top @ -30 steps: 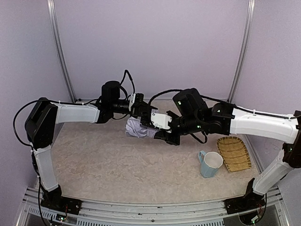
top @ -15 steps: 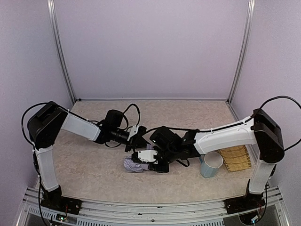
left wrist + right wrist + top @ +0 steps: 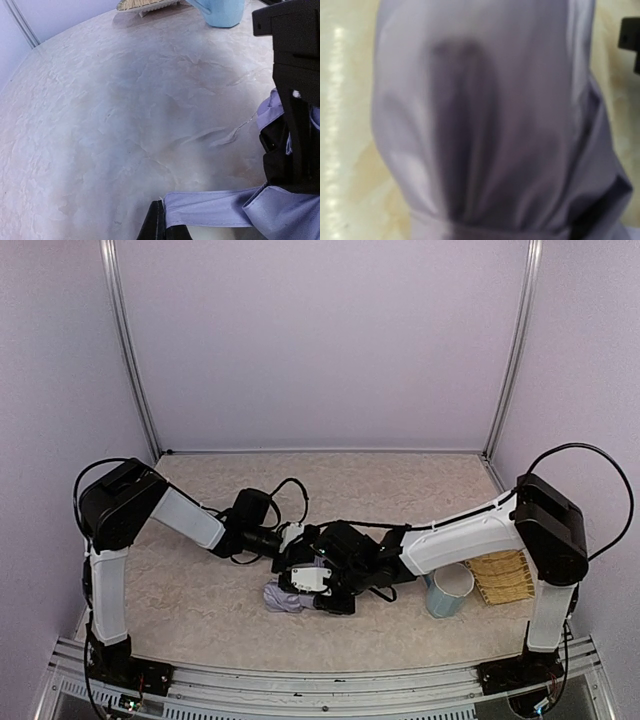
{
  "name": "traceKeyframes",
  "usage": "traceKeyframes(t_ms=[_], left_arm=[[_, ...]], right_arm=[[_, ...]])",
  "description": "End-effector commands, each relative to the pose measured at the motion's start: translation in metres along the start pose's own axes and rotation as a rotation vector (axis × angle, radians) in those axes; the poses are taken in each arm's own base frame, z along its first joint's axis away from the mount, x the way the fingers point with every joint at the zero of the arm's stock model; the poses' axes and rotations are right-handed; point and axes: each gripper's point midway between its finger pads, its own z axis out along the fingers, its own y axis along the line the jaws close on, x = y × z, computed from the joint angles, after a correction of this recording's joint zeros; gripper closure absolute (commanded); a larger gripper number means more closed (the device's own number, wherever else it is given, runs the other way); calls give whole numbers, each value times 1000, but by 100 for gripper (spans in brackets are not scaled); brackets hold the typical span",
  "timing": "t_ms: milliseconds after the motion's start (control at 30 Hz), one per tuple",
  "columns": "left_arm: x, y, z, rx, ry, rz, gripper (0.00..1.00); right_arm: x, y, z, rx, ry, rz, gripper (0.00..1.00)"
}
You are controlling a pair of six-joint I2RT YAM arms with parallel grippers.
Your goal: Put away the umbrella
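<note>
Umbrella [image 3: 283, 597] on table [image 3: 190, 615]: our left gripper [image 3: 161, 222] pinches its strap [image 3: 210, 207], our right gripper [image 3: 305, 590] clamps the bundled fabric

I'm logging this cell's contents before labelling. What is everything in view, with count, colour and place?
umbrella: one, pale lavender, folded, on the table near front centre
mug: one, light blue, right of the umbrella
woven tray: one, tan, at the table's right edge, beside the mug
table: one, beige marbled, under everything
left gripper: one, black, shut on the umbrella's strap
right gripper: one, black, closed on the umbrella's bundled fabric
</note>
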Motion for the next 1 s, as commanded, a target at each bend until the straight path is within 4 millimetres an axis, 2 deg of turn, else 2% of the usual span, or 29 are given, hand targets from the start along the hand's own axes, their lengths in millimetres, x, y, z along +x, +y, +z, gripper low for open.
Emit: traceKeyframes(t_ms=[0, 200, 267, 333, 400, 467, 500, 567, 667, 800, 833, 900, 967], left_arm=[[-39, 112, -39, -438, -47, 165, 95], [-42, 119, -57, -453, -39, 61, 41], [-51, 127, -72, -520, -38, 29, 36], [-68, 138, -95, -621, -59, -36, 35], [-92, 136, -122, -687, -93, -115, 38], [-120, 109, -145, -711, -123, -158, 43], [-125, 90, -145, -701, -121, -173, 45], [-161, 49, -165, -722, -193, -181, 52], [-184, -6, -191, -751, -306, -285, 59], [-175, -83, -200, -719, -340, -273, 60], [-176, -109, -193, -663, -341, -228, 59], [-164, -139, -180, -599, -283, -134, 54], [-146, -156, -161, -551, -151, -39, 51]], right_arm=[[131, 126, 11, -399, 442, 53, 100], [145, 107, 19, -290, 486, 34, 100], [146, 101, 20, -265, 487, 43, 100], [147, 96, 20, -235, 485, 41, 100], [147, 93, 21, -218, 488, 41, 100], [147, 93, 21, -216, 486, 39, 100], [147, 94, 21, -219, 485, 43, 100], [145, 97, 21, -239, 475, 51, 100], [138, 107, 17, -302, 442, 100, 100], [124, 124, 10, -405, 393, 200, 100], [120, 128, 8, -430, 380, 215, 100], [115, 133, 6, -465, 365, 233, 100], [115, 137, 5, -488, 364, 250, 100]])
